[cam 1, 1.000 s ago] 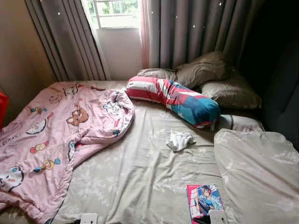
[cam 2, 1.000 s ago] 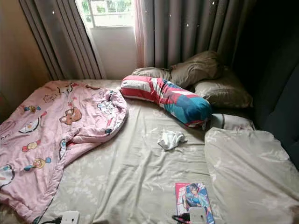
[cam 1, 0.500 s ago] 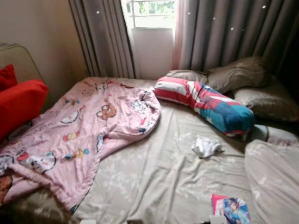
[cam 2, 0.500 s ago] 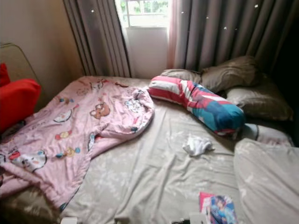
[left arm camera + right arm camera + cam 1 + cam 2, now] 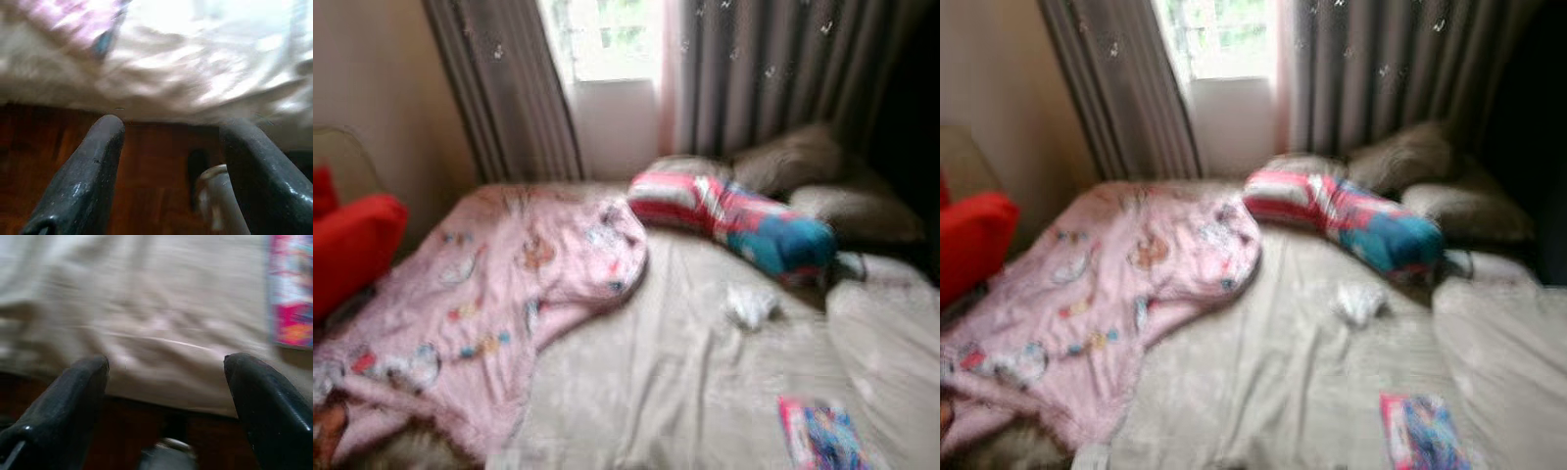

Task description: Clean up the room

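- Currently the bed (image 5: 685,392) is the job site: beige sheet, unmade, head views blurred by motion.
- Pink cartoon blanket (image 5: 499,294) lies bunched over the robot's left half of the bed, near edge spilling toward the foot.
- Small white crumpled cloth (image 5: 749,305) sits mid-bed, just below the striped bolster (image 5: 734,220), apart from it.
- Bright comic book (image 5: 818,436) lies flat near the foot on the right side; it also shows in the right wrist view (image 5: 292,289).
- Grey-brown pillows (image 5: 803,171) are piled at the head by the curtains (image 5: 754,78); a pale duvet (image 5: 891,343) sits at the right edge.
- Red cushion (image 5: 352,250) rests on a chair left of the bed.
- Left gripper (image 5: 171,171) hangs low at the bed's edge over dark wood floor (image 5: 151,161), fingers spread wide, nothing held.
- Right gripper (image 5: 166,401) sits at the foot edge facing the sheet, fingers also wide apart, empty.
- Containers: no bin, basket or hamper can be made out, so nothing is held in one.
- Risk: reaching while the view is this blurred probably means a missed grasp on the cloth or book.
- Risk: pinching sheet along with the cloth would likely drag bedding and shift the book.
- Risk: the blanket's hanging edge could slide off if tugged from one corner.
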### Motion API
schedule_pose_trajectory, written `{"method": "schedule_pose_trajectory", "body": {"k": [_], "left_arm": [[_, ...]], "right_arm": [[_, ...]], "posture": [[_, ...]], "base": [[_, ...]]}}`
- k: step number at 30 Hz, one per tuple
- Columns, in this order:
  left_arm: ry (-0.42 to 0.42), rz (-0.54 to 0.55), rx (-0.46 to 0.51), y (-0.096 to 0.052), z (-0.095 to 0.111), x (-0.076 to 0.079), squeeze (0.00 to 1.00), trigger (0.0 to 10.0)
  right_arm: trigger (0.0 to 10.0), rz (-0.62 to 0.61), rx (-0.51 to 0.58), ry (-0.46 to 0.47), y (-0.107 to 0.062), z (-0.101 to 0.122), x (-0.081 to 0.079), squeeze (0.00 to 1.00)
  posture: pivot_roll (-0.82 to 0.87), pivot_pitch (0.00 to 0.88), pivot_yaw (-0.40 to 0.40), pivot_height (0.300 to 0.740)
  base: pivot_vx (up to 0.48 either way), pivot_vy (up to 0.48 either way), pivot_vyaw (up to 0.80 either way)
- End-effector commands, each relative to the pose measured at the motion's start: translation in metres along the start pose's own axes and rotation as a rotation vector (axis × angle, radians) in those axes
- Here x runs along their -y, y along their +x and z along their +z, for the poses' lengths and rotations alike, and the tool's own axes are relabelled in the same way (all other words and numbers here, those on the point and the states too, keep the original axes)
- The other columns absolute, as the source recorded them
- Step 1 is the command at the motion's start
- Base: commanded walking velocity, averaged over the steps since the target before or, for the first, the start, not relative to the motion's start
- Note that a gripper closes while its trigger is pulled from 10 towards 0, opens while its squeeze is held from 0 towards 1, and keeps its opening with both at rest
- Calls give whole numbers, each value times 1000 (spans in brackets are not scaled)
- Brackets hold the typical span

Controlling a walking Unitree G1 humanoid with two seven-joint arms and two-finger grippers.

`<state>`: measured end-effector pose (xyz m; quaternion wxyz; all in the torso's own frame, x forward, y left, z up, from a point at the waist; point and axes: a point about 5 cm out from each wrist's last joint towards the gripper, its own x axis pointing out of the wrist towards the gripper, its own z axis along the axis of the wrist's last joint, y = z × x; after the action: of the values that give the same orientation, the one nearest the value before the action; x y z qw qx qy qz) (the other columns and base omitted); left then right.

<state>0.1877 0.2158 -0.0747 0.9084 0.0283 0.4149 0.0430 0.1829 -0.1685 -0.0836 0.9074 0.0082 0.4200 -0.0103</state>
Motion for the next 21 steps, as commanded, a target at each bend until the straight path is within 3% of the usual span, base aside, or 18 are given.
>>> {"method": "schedule_pose_trajectory", "body": {"k": [1, 21], "left_arm": [[-7, -3, 12, 2, 6, 3, 0, 10000], [-23, 2, 13, 2, 7, 3, 0, 10000]], "right_arm": [[10000, -18, -8, -1, -1, -2, 7, 0], [10000, -11, -8, -22, 0, 1, 7, 0]], "posture": [[26, 0, 67, 740], [29, 0, 54, 740]], "base": [[0, 480, 0], [0, 480, 0]]}}
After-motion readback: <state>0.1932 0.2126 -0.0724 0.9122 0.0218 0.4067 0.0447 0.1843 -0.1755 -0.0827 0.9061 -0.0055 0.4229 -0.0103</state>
